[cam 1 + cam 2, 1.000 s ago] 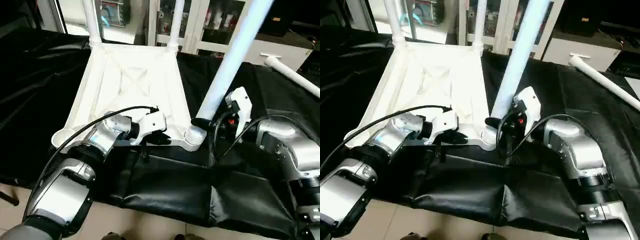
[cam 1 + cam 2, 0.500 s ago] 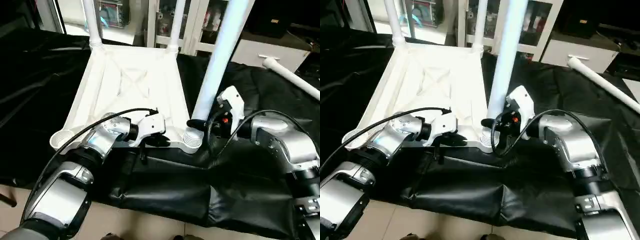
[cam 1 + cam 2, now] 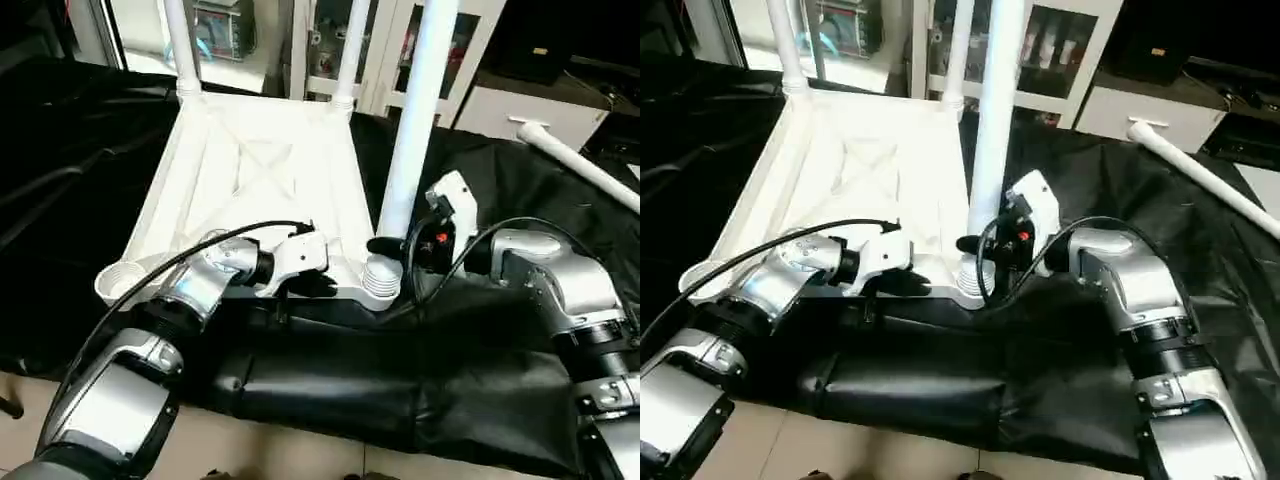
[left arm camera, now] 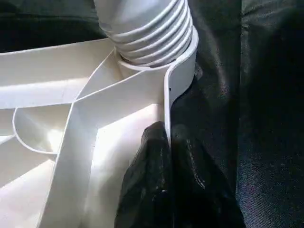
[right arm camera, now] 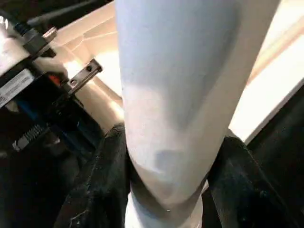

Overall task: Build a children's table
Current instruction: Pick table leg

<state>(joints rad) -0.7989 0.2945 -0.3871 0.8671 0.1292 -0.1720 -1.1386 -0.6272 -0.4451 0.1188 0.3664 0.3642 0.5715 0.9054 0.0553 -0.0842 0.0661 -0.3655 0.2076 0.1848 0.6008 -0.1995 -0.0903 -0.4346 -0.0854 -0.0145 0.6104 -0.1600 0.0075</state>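
Note:
The children's table is a white tabletop [image 3: 250, 170] lying underside up on black cloth. Two white legs [image 3: 178, 45] [image 3: 350, 50] stand in its far corner sockets. A third leg [image 3: 415, 110] stands almost upright, its lower end [image 4: 152, 28] on the ribbed near right socket [image 3: 381, 277]. My right gripper [image 3: 385, 245] is shut on this leg just above the socket, one finger [image 5: 102, 175] on each side. My left gripper [image 3: 318, 283] is shut on the tabletop's near rim [image 4: 167, 109], beside that socket. The near left socket [image 3: 125, 280] holds nothing.
Another white leg [image 3: 575, 165] lies loose on the black cloth at the far right. Glass-fronted cabinets [image 3: 320, 40] and a white unit [image 3: 500, 100] stand behind the bench. The padded bench edge [image 3: 330, 380] runs along the front, with floor below it.
The leg in my right gripper has swung from leaning right to almost upright over the near right socket, and my right arm moved left with it. My left gripper stayed on the rim.

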